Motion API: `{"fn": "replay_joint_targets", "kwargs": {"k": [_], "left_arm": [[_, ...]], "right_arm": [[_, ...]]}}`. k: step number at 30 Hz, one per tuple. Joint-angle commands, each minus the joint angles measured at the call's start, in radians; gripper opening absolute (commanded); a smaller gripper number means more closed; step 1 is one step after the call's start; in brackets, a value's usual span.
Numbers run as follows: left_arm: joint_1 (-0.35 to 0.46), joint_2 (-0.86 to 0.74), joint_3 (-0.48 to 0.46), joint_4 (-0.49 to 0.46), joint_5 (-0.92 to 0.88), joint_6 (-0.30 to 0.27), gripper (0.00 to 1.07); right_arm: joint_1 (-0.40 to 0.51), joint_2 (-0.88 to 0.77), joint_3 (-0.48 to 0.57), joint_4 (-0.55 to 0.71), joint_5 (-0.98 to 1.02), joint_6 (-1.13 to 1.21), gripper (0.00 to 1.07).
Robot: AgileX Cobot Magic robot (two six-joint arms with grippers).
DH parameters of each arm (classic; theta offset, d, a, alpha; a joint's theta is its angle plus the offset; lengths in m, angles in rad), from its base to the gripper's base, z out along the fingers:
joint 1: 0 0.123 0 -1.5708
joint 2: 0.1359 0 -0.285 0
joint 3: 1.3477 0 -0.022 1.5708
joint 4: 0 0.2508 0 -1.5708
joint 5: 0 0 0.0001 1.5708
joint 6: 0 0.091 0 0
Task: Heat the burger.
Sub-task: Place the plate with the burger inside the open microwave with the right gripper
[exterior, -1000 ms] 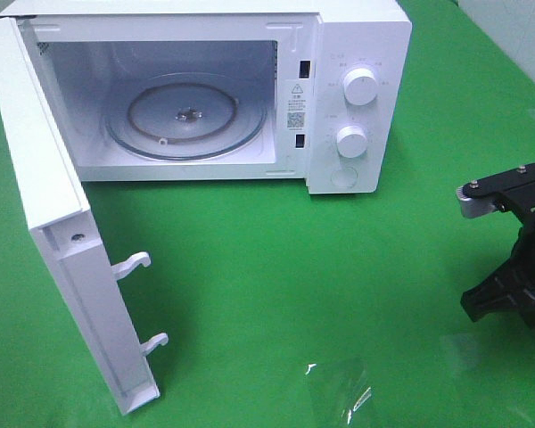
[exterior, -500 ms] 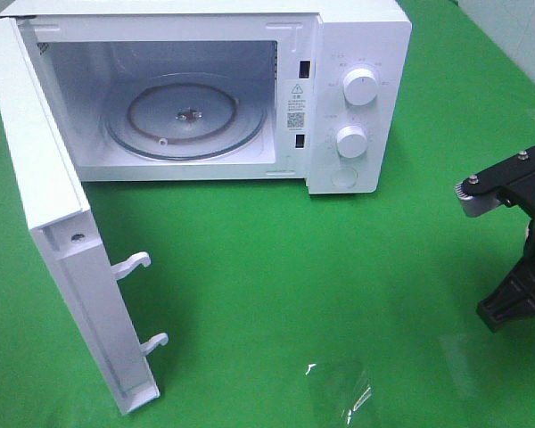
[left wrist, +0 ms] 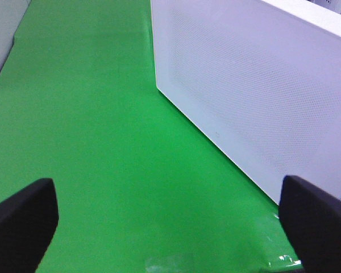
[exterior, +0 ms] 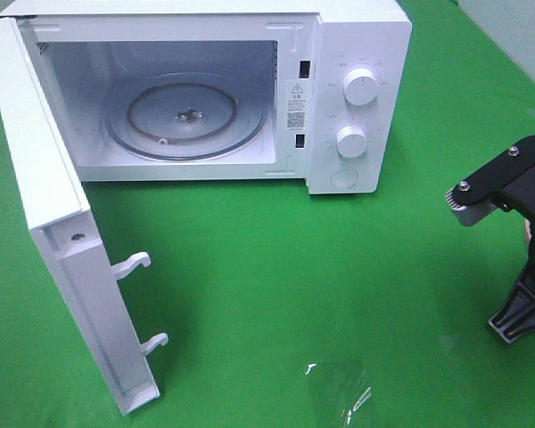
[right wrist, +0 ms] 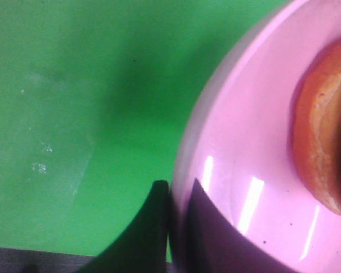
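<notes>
You held the plate, burger aboard
Your right hand (right wrist: 177,227) was clamped on the plate (right wrist: 250,114) rim under the burger (right wrist: 324,136); your left hand (left wrist: 169,222) stood apart beside the microwave door (left wrist: 261,102), above the bench (left wrist: 102,142).

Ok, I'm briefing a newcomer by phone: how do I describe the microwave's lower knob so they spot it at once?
Find the white microwave at the back of the green table, door open leftward. On the panel right of the cavity two round white knobs are stacked: the upper knob and, beneath it, the lower knob. Only the lower knob sits directly above a round button.
</notes>
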Motion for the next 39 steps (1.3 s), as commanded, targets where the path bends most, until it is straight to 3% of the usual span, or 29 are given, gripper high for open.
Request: {"fn": "replay_joint_targets", "kwargs": {"k": [1, 17, 39], "left_arm": [[0.005, -0.017, 0.001, -0.003, 0.002, -0.001, 0.98], [0.005, -0.017, 0.001, -0.003, 0.002, -0.001, 0.98], [0.005, -0.017, 0.001, -0.003, 0.002, -0.001, 0.98]], "right_arm": [[0.026, -0.022, 0.004, -0.068, 0.044, 0.005, 0.0], [0.228, -0.08, 0.007, -0.101, 0.125, 0.004, 0.0], [0.609, -0.25, 0.147, -0.099, 0.232, 0.037, 0.0]]}}
